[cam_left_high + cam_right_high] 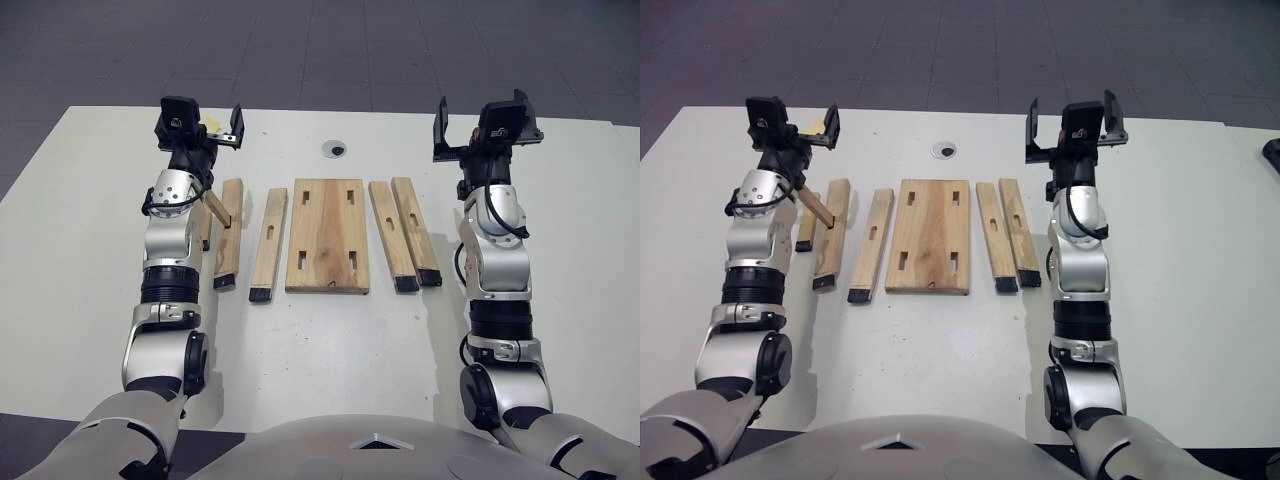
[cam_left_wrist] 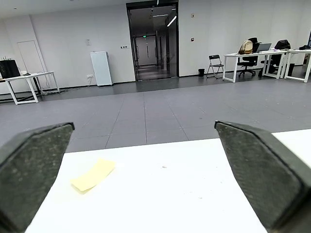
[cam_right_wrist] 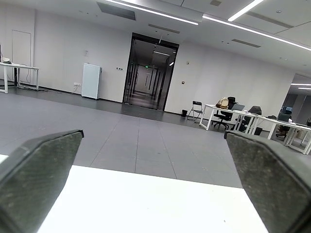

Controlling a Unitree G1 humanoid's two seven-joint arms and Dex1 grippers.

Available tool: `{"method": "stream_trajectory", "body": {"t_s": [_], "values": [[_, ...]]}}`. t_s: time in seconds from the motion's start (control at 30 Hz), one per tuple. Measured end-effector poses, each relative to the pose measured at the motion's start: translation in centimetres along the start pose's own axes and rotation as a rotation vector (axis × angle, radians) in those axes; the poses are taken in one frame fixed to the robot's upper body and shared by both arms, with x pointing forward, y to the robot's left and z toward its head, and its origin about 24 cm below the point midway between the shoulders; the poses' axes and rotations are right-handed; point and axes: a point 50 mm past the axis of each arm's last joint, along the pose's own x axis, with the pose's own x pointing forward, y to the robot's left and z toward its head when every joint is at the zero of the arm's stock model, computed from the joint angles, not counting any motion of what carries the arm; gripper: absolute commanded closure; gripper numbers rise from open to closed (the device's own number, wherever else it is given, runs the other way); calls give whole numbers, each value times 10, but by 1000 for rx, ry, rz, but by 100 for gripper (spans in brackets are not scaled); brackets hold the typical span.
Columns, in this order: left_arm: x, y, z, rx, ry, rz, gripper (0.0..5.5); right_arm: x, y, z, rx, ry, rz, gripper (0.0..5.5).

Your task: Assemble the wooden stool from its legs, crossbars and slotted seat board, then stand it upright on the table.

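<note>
The slotted seat board (image 1: 328, 235) lies flat at the table's middle. Two legs (image 1: 268, 244) (image 1: 231, 233) with black end caps lie to its left, and two more (image 1: 392, 236) (image 1: 415, 230) to its right. A thin crossbar (image 1: 213, 208) lies slantwise by the leftmost leg, partly under my left forearm. Another piece (image 1: 805, 232) shows beside that arm, mostly hidden. My left gripper (image 1: 205, 128) hovers open beyond the left legs, empty, its pads (image 2: 262, 170) wide apart. My right gripper (image 1: 483, 120) is open too, past the right legs, holding nothing.
A yellow note (image 2: 93, 174) lies on the white table (image 1: 320, 340) just ahead of the left gripper. A round cable hole (image 1: 336, 149) sits beyond the seat board. The table's far edge is close behind both grippers, with grey floor past it.
</note>
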Motion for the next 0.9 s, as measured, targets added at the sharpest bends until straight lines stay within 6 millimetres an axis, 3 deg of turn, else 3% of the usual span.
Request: {"method": "stream_trajectory", "body": {"t_s": [0.17,0.23,0.33,0.43,0.67,0.77,0.9], "values": [[0,-4,7,-203,-44,25,12,0,1,0,0,1,11,10],[3,-1,30,-249,-132,46,12,0,1,0,2,1,13,10],[4,7,86,-254,-330,82,12,-1,1,-1,5,5,12,10],[-7,10,108,-166,-396,110,12,-2,0,-3,3,13,9,10],[-49,4,85,66,-236,163,12,-9,-3,-10,-5,39,7,10],[-71,-10,56,44,-83,116,12,-10,-4,-10,-6,38,0,10],[-118,-31,10,46,148,27,12,-16,-5,-14,-9,53,-7,10]]}}
